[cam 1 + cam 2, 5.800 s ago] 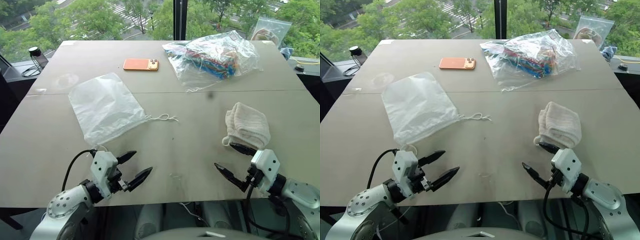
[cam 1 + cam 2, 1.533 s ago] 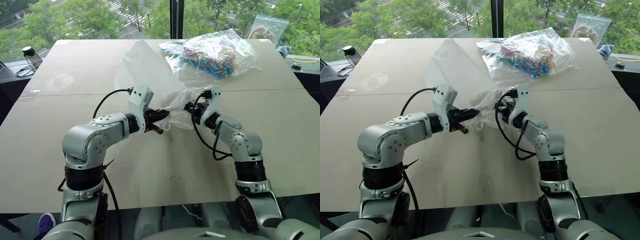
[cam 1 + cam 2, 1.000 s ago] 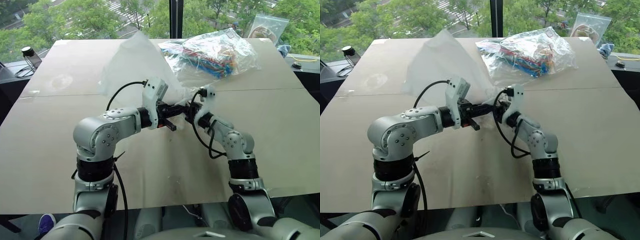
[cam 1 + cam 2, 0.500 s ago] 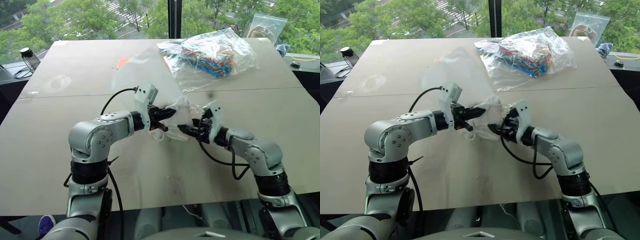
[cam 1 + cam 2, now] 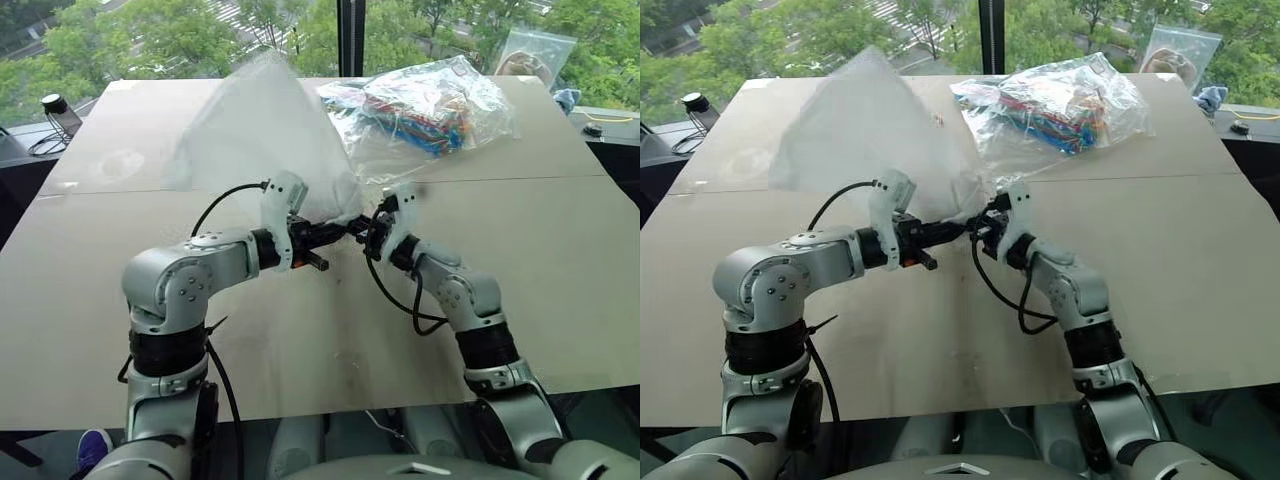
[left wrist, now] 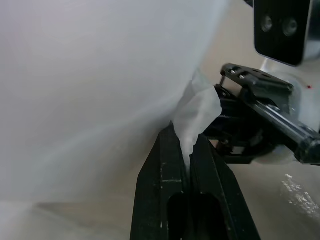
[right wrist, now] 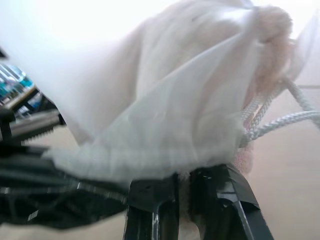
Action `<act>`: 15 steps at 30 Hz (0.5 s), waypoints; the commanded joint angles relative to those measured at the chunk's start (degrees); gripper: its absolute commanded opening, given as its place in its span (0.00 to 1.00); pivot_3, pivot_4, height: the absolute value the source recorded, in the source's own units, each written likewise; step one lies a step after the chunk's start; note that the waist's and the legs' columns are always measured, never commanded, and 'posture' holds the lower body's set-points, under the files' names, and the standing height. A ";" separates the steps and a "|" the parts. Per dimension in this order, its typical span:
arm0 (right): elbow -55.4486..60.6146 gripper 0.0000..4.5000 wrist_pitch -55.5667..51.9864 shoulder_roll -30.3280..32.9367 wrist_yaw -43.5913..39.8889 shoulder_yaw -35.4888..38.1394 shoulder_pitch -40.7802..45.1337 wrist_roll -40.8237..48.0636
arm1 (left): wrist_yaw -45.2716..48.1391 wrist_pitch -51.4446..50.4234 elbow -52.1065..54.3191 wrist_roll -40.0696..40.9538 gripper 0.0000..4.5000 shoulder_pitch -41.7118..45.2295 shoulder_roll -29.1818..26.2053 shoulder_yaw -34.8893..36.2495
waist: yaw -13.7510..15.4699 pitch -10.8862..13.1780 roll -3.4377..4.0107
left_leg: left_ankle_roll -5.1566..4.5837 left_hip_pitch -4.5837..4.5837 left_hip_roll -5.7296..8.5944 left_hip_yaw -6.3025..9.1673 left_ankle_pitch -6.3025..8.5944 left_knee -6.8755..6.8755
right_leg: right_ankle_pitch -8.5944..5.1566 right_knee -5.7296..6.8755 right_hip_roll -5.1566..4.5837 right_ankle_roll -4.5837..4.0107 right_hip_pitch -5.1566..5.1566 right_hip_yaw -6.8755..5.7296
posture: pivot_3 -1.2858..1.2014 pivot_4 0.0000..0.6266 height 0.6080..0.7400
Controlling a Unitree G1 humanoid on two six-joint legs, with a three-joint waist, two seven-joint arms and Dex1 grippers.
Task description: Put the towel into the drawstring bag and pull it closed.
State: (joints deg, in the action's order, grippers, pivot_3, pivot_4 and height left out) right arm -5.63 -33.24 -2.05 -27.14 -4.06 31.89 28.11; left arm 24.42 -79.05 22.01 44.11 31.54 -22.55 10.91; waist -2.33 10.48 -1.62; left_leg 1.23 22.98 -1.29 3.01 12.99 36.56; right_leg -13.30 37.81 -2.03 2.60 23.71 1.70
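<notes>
**Two pincers on the bag mouth, closing not yet done**

Both at table centre, tips nearly meeting. Left pincer [image 5: 335, 232] clamped on the gathered rim of the drawstring bag [image 5: 262, 130], thin fabric pinched flat between its fingers [image 6: 172, 165] in the left wrist view. Right pincer [image 5: 362, 228] drawn together on the same bunched mouth, with white cords [image 7: 280, 120] looping past it; cannot tell whether a cord sits in that grip. Bag body billowed up toward 11 o'clock, off the table [image 5: 560, 230]. Cream-pink terry, judged the towel [image 7: 272, 30], seen behind the film near the mouth, so probably loaded. Left: cinching the cords. Clear bag of colourful items [image 5: 430, 105] untouched at 1 o'clock.
</notes>
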 commanded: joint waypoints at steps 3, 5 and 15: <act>-3.46 0.01 6.15 -3.70 -3.86 2.87 4.25 2.50 | -0.23 -11.75 1.43 13.68 0.00 3.71 7.40 10.11 | 0.00 0.00 0.00 | 0.00 0.01 0.00 0.02 0.00 0.00 | 0.00 0.00 0.00 0.00 0.00 -0.03 | 0.52 0.24 0.95; -2.47 0.01 5.94 -3.22 -5.55 3.62 3.69 3.68 | -1.36 -13.14 -0.17 16.20 0.00 5.44 9.32 14.55 | -0.08 0.00 0.00 | 0.00 0.01 0.00 0.03 0.00 0.01 | 0.00 0.01 0.00 0.00 0.00 -0.04 | 0.52 0.24 0.95; 17.56 0.01 -6.07 10.50 -10.44 5.24 -6.46 11.85 | -16.46 -13.45 -15.98 28.98 0.00 12.42 9.31 23.03 | 0.20 0.00 -0.01 | 0.00 0.05 0.07 0.09 0.00 0.06 | 0.00 -0.01 -0.09 0.01 -0.04 -0.10 | 0.52 0.24 0.95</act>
State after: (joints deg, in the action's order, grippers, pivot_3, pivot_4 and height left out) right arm 6.64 -37.93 8.28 -36.84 0.28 24.82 36.85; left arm 9.92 -92.41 6.14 70.64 43.67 -12.93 34.33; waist -2.14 10.48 -1.63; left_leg 1.23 23.03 -1.22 3.10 12.99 36.62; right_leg -13.30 37.81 -2.12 2.61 23.68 1.61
